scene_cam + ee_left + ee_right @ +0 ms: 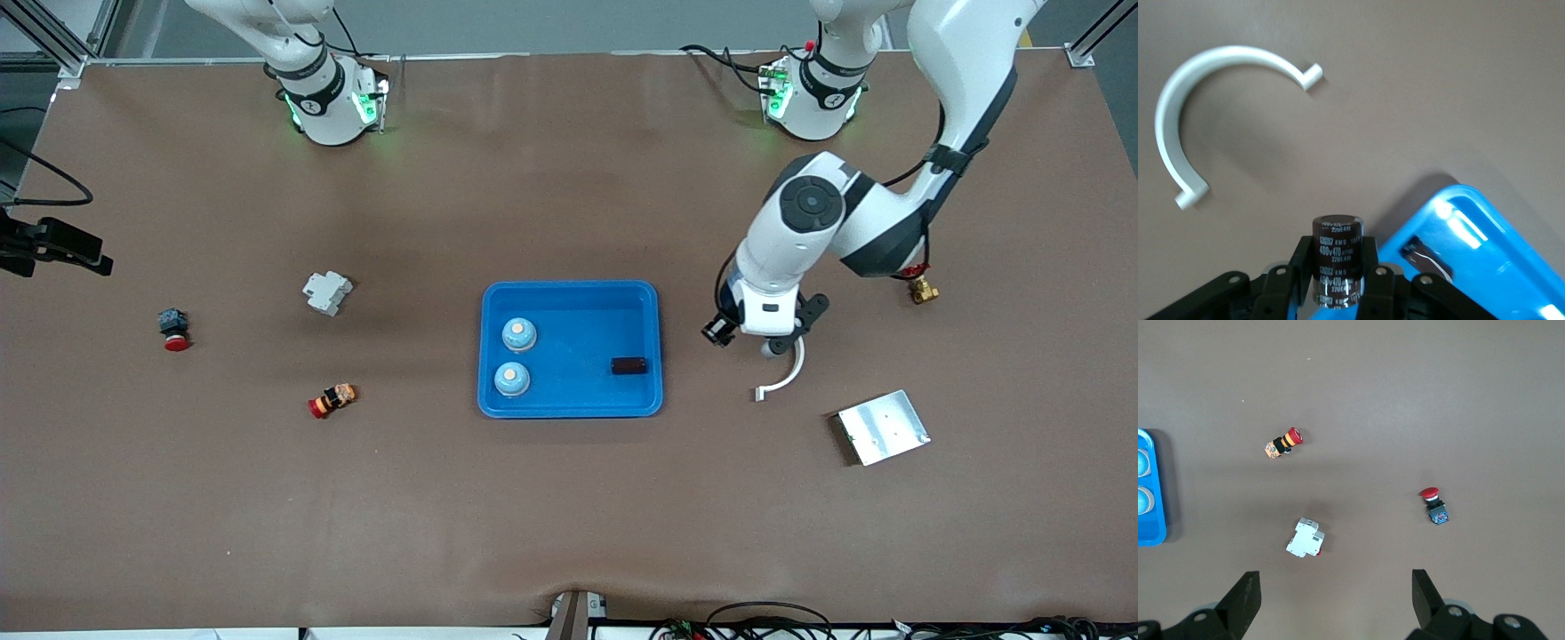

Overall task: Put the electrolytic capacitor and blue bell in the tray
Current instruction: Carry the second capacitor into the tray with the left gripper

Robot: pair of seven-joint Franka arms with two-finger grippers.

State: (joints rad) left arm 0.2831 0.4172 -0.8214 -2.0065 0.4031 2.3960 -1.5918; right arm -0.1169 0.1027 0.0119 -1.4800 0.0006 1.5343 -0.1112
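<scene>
Electrolytic capacitor (1337,257): a small, rigid, light cylinder with a smooth printed sleeve, likely slippery, so best gripped across its round body as here. It is pinched on its side in the left hand (1336,267), over bare tabletop (569,516) just beside the tray (647,302) edge facing the left arm's end. Two blue bells (518,333) and a dark capacitor already lie in the tray. A white curved piece (1178,120) lies close by. The right hand (1336,600), spread and empty, waits above the right arm's end.
</scene>
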